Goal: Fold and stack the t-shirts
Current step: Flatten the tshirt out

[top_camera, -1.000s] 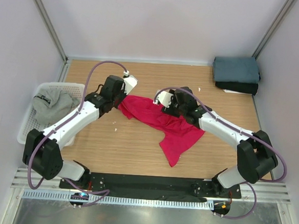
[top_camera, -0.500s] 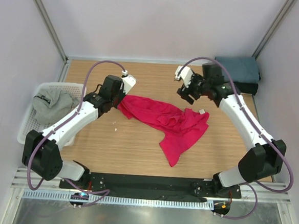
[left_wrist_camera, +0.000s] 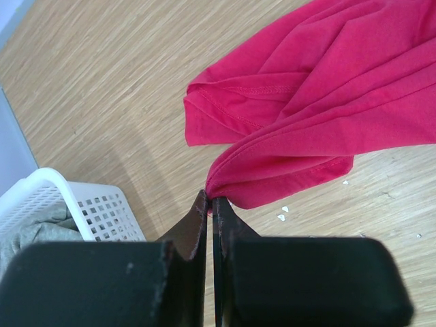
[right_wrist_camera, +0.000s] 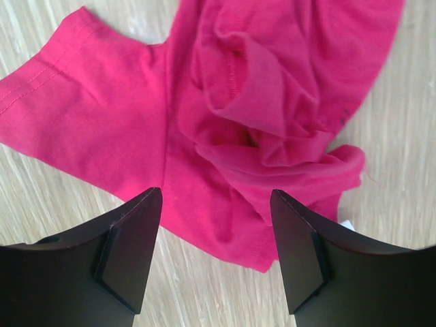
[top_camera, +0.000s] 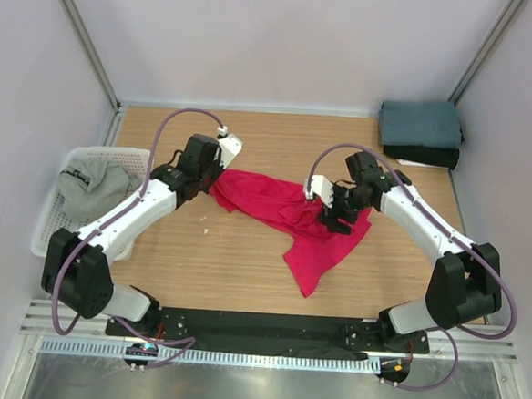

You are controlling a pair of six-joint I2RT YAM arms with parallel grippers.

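Observation:
A crumpled crimson-red t-shirt [top_camera: 293, 227] [left_wrist_camera: 327, 102] [right_wrist_camera: 272, 88] lies mid-table. My left gripper [top_camera: 214, 185] [left_wrist_camera: 210, 201] is shut on a pinched fold at its left end. My right gripper [top_camera: 334, 213] [right_wrist_camera: 214, 193] hangs open just above the shirt's bunched right part, with cloth below its fingers and nothing between them. A folded slate-blue t-shirt [top_camera: 420, 124] rests on a folded black one [top_camera: 421, 156] at the back right corner. A light grey t-shirt [top_camera: 93, 187] [left_wrist_camera: 30, 235] sits in the basket.
The white mesh basket [top_camera: 46, 230] [left_wrist_camera: 102, 211] stands at the table's left edge, close to my left arm. Small white specks [left_wrist_camera: 281, 214] lie on the wood near the shirt. Walls close in the table on three sides.
My right arm let go of the shirt, swung up toward the back right, then came back down open over the shirt's right part. The left gripper has held still.

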